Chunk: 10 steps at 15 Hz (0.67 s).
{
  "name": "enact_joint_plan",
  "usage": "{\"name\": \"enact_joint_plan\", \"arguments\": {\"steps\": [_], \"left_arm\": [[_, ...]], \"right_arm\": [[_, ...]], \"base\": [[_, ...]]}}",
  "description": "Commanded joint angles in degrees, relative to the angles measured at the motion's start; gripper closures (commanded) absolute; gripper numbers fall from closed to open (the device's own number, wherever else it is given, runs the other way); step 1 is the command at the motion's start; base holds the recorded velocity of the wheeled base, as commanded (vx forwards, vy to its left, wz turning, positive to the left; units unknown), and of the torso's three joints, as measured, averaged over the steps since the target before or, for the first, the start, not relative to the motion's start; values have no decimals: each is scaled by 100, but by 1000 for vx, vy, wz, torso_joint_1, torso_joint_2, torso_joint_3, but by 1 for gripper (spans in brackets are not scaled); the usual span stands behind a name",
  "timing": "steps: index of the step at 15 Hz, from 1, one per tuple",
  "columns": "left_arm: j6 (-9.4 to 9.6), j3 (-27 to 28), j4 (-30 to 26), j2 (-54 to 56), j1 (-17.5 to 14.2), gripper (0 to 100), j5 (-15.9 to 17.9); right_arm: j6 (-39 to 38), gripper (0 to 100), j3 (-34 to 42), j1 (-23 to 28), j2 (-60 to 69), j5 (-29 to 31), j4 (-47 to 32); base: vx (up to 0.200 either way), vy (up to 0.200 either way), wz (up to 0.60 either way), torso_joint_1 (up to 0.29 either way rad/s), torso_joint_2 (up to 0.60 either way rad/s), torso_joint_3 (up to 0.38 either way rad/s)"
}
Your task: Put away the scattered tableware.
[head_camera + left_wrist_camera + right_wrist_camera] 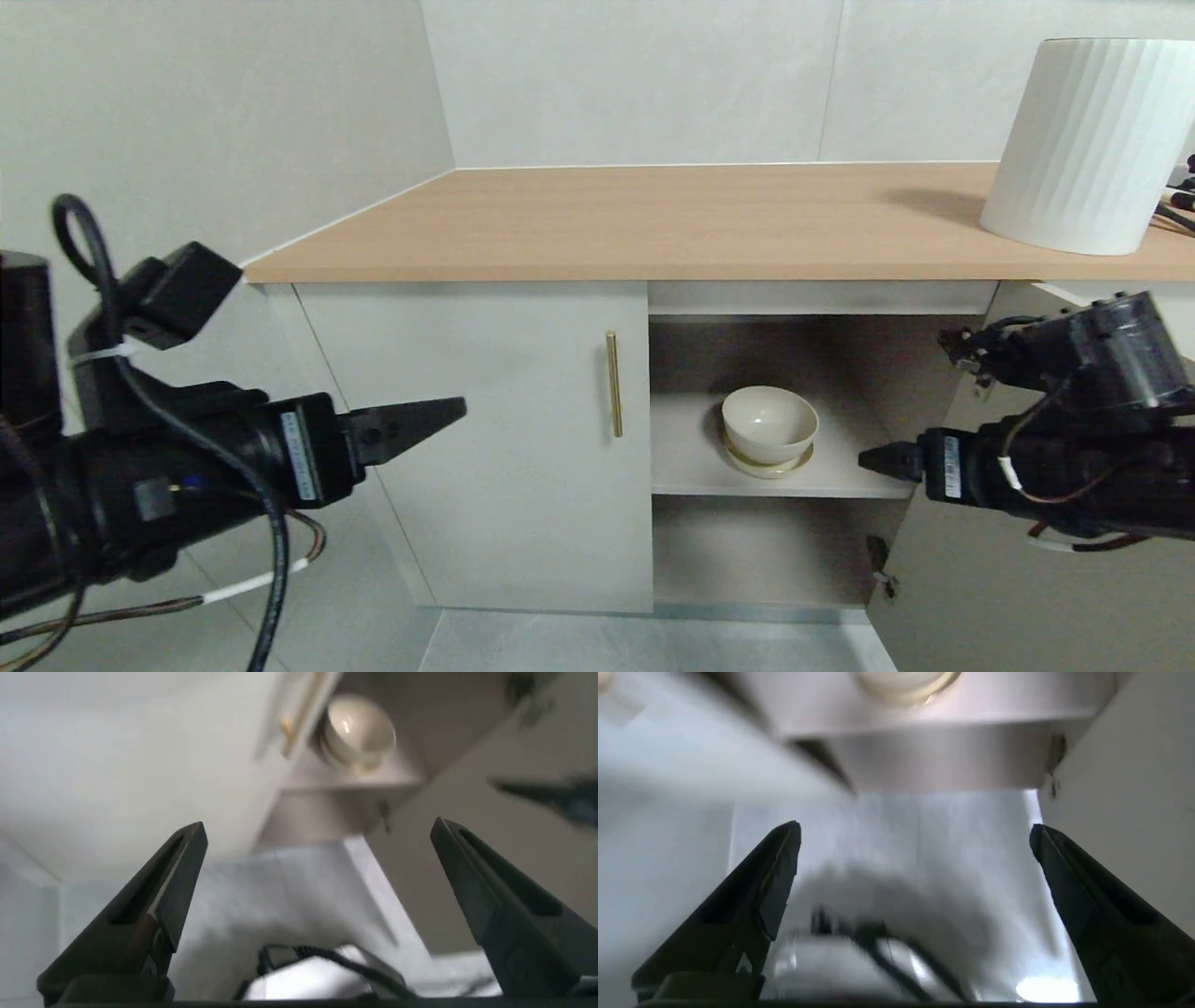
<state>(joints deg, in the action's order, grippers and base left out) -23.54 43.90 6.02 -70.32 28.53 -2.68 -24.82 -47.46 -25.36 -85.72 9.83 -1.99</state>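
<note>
A cream bowl (770,425) sits on a small plate (767,463) on the middle shelf (686,457) of the open cabinet compartment. My left gripper (450,412) hangs in front of the closed left door, well left of the bowl, with nothing in it. In the left wrist view its fingers (168,891) are spread wide, and the bowl (360,726) lies far beyond the left gripper (320,829). My right gripper (868,459) hovers just right of the shelf's front edge, level with the plate. The right gripper (915,831) is open and empty, with the plate (896,683) beyond it.
The left door (485,439) is closed and has a gold handle (613,384). The right door (980,569) stands swung open beside my right arm. A white ribbed cylinder (1088,140) and some cables (1178,201) sit on the wooden countertop (653,224). The lower shelf (756,560) holds nothing.
</note>
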Motion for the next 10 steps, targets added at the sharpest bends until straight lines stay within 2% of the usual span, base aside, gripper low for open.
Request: {"name": "enact_joint_plan", "arguments": {"steps": [1, 6, 10], "left_arm": [[16, -259, -5, 633, -251, 0, 180], [16, -285, -5, 519, -181, 0, 259], [16, -303, -22, 510, -163, 0, 259]], "right_arm": [[74, 0, 105, -189, 1067, -51, -522], [83, 0, 175, -365, 1119, -42, -557], [91, 0, 219, -400, 1190, -33, -575]], "base": [[0, 0, 0, 0, 0, 0], [0, 0, 0, 0, 0, 0], [-200, 0, 0, 2, 7, 2]]}}
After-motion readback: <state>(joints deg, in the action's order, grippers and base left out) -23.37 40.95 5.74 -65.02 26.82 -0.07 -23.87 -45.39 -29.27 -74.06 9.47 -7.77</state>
